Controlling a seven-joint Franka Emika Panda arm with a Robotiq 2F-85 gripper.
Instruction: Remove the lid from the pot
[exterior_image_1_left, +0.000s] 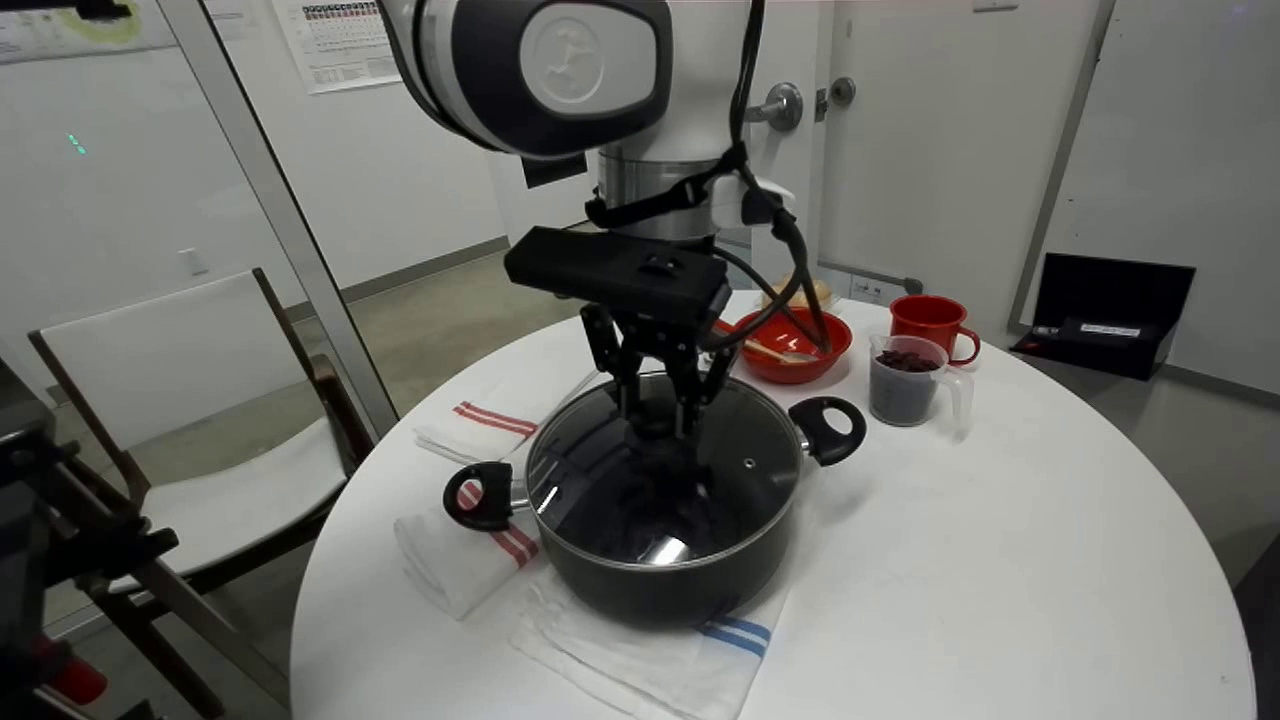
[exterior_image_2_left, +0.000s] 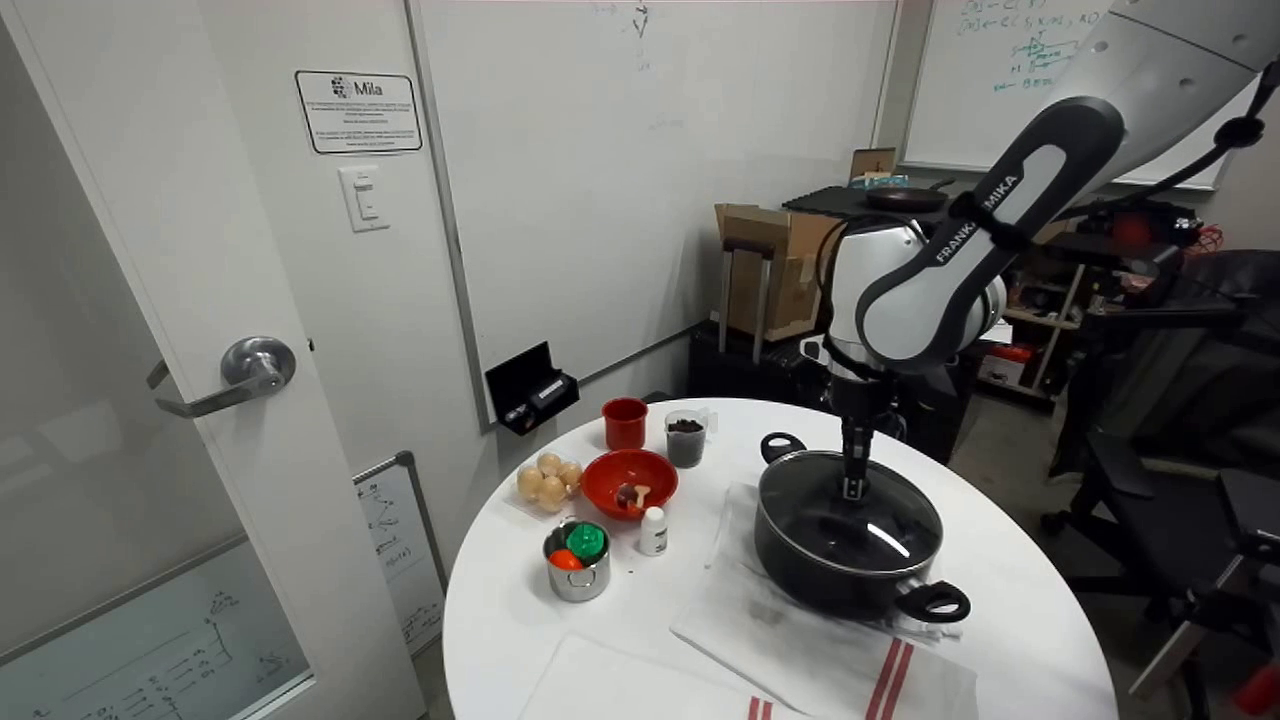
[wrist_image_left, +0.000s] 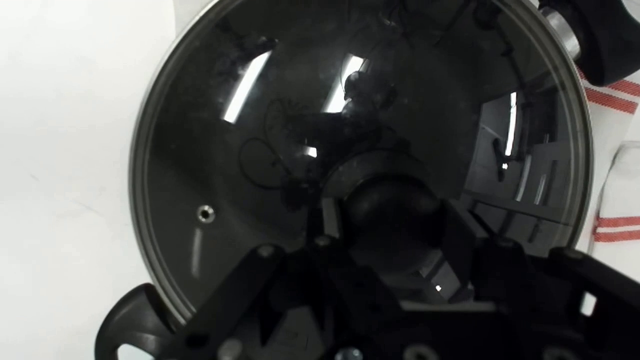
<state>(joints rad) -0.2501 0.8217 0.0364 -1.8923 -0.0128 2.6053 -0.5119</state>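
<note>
Covering one pot (exterior_image_1_left: 660, 592), one lid (wrist_image_left: 372, 127) sits, knob (wrist_image_left: 392, 220) between the tool's (exterior_image_1_left: 658, 416) two fingers (wrist_image_left: 330, 219); the knob is gripped.

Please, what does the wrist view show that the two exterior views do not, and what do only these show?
Only the wrist view: a close look down onto the dark knob, spanned by the end effector.
Only the exterior views: the red bowl, red mug and clear measuring cup, all in both exterior views.
Shared: the lid, the pot with its two black handles, and red-striped towels.
</note>
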